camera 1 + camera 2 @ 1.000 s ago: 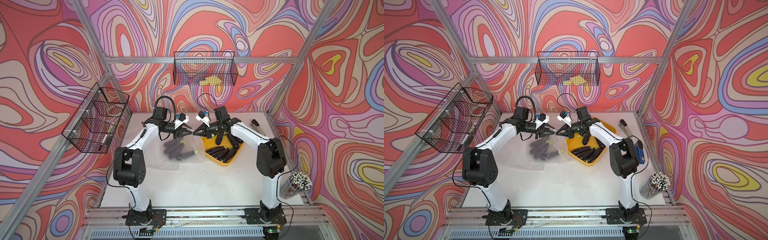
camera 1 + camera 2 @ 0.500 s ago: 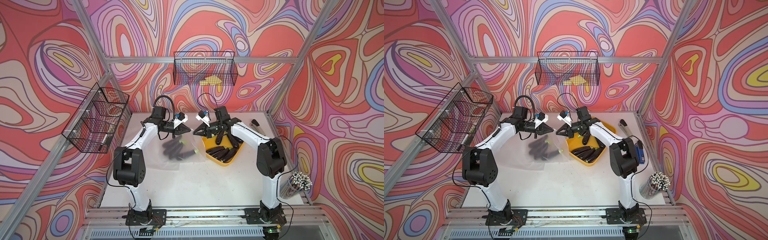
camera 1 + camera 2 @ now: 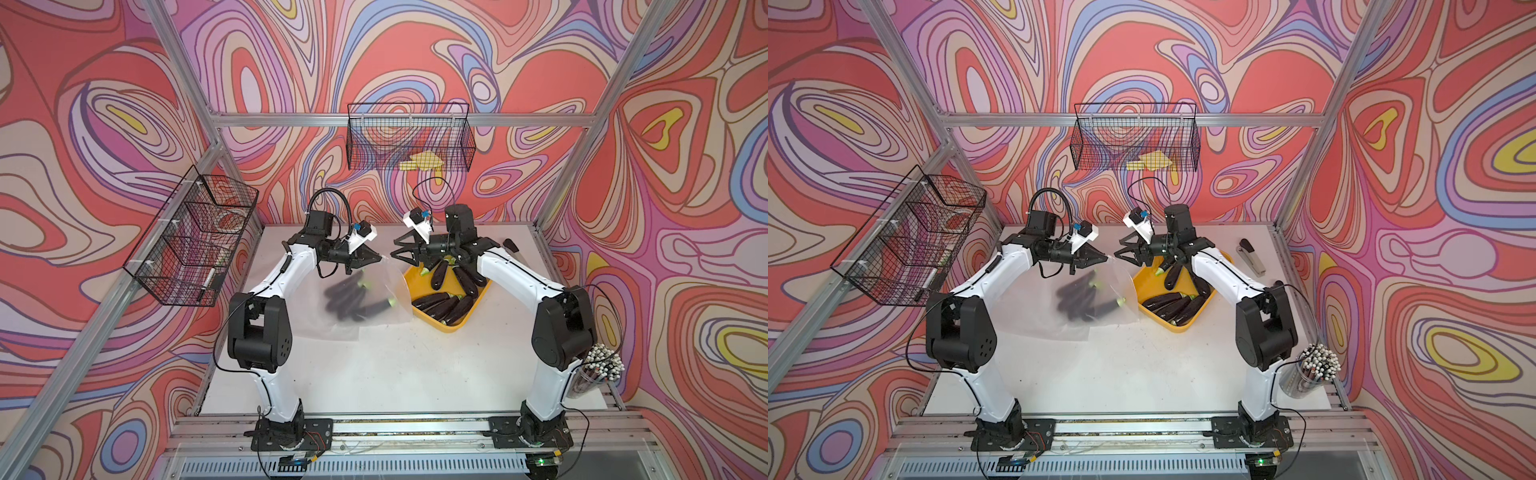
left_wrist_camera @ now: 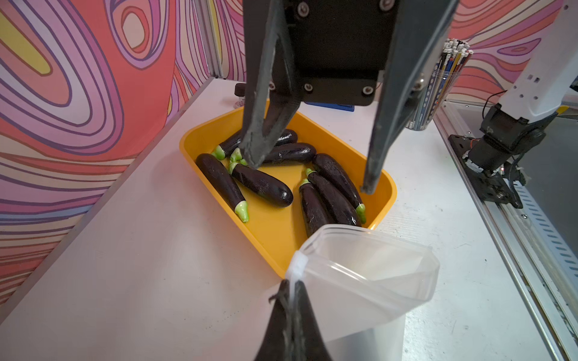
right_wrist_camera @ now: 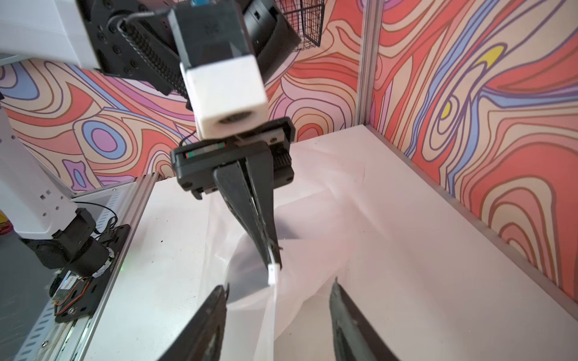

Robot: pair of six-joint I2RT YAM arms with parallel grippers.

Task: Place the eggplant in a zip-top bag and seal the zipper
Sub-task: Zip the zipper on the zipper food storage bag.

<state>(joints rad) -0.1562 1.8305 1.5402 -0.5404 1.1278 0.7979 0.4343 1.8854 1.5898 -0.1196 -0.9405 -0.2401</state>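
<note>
Only my left fingers [image 5: 247,206] clamp the bag [image 3: 386,309] corner (right fingers [image 5: 203,328] spread, empty); it could slip, spilling eggplants [image 3: 349,299].

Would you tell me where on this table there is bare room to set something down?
The widest bare stretch of table lies in front of the zip-top bag and yellow tray, between the two arm bases. A narrower strip runs along the back wall. It is crowded mid-table, around bag, tray, left gripper and right gripper.
</note>
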